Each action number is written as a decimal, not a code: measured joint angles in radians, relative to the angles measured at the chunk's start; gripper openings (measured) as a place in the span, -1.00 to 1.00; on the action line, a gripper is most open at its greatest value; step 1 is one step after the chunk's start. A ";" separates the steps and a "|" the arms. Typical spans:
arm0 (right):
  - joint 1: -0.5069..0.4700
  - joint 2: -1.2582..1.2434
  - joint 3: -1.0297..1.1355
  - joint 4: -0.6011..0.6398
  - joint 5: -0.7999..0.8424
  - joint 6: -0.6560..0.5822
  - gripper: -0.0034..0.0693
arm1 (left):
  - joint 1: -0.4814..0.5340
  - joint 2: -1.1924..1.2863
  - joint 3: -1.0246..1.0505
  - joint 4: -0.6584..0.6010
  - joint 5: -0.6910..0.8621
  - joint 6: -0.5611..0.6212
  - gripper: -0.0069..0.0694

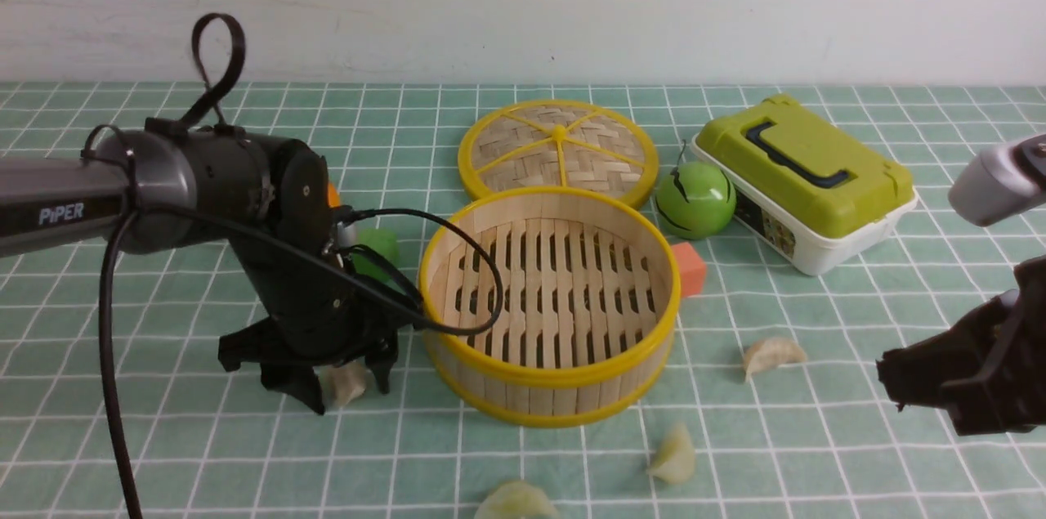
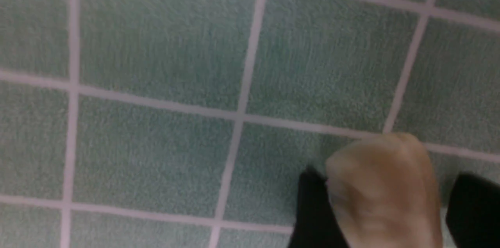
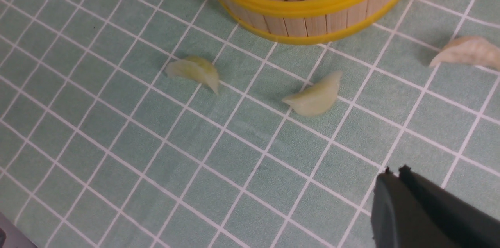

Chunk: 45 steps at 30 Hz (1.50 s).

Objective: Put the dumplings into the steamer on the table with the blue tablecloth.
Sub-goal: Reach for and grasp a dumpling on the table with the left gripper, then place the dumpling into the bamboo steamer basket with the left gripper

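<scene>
Near, two dumplings (image 1: 674,455) wait. At left, the jaws of your left gripper (image 1: 350,399) are spread around another dumpling (image 2: 384,201); centre, then close softly. Right gripper (image 3: 395,172): pressed together. Lift above the open steamer's rim (image 1: 556,374).

Soft, even light on the tabletop (image 1: 825,437). The left wrist view is dimmer and blurry around the dumpling (image 2: 386,193).
</scene>
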 joint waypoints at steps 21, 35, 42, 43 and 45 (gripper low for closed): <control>0.000 0.000 -0.001 -0.018 -0.023 0.000 -0.85 | -0.208 -0.070 -0.486 -0.008 0.142 0.166 -0.18; 0.000 0.000 -0.001 -0.013 0.017 0.000 -0.82 | -0.279 0.324 -0.695 0.014 0.042 0.169 -0.19; 0.000 0.000 -0.001 -0.013 0.020 0.000 -0.82 | -0.279 0.329 -0.707 0.021 0.042 0.169 0.31; 0.000 0.000 -0.001 -0.013 0.020 0.000 -0.81 | -0.279 0.316 -0.725 0.022 0.081 0.170 0.49; 0.000 0.000 -0.001 -0.013 0.020 0.000 -0.81 | -0.279 0.297 -0.756 0.023 0.135 0.176 0.68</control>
